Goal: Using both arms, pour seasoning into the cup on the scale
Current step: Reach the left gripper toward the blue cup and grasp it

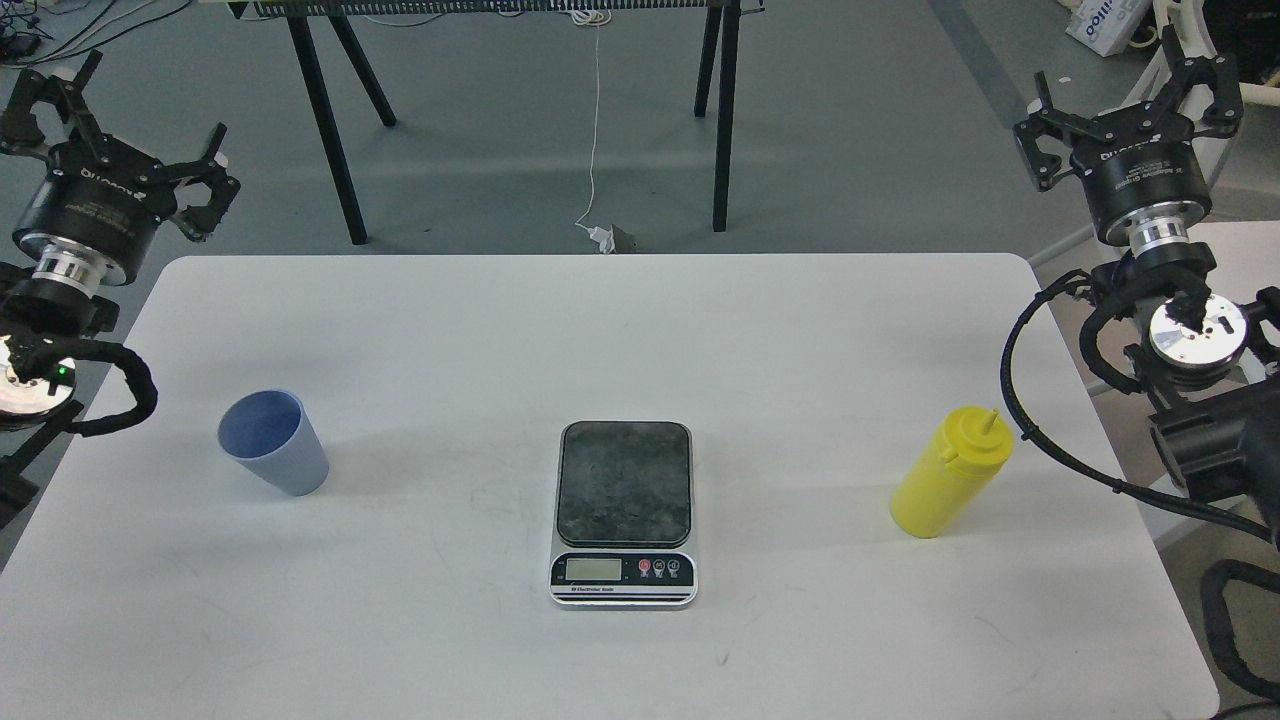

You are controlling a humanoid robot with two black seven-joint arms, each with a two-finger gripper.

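Observation:
The light-blue cup (274, 441) stands upright on the left part of the white table (800, 340), with nothing in it that I can see. The scale (623, 510) lies flat in the middle, its dark plate bare. A yellow seasoning bottle (950, 473) stands upright at the right. My left gripper (125, 125) hangs open past the table's far left corner, well behind the cup. My right gripper (1135, 95) is open too, raised beyond the far right corner, behind the bottle. Neither holds anything.
Black trestle legs (335, 130) and a white cable (596, 130) with a plug stand on the grey floor behind the table. Black cable loops (1050, 400) of my right arm hang over the table's right edge near the bottle.

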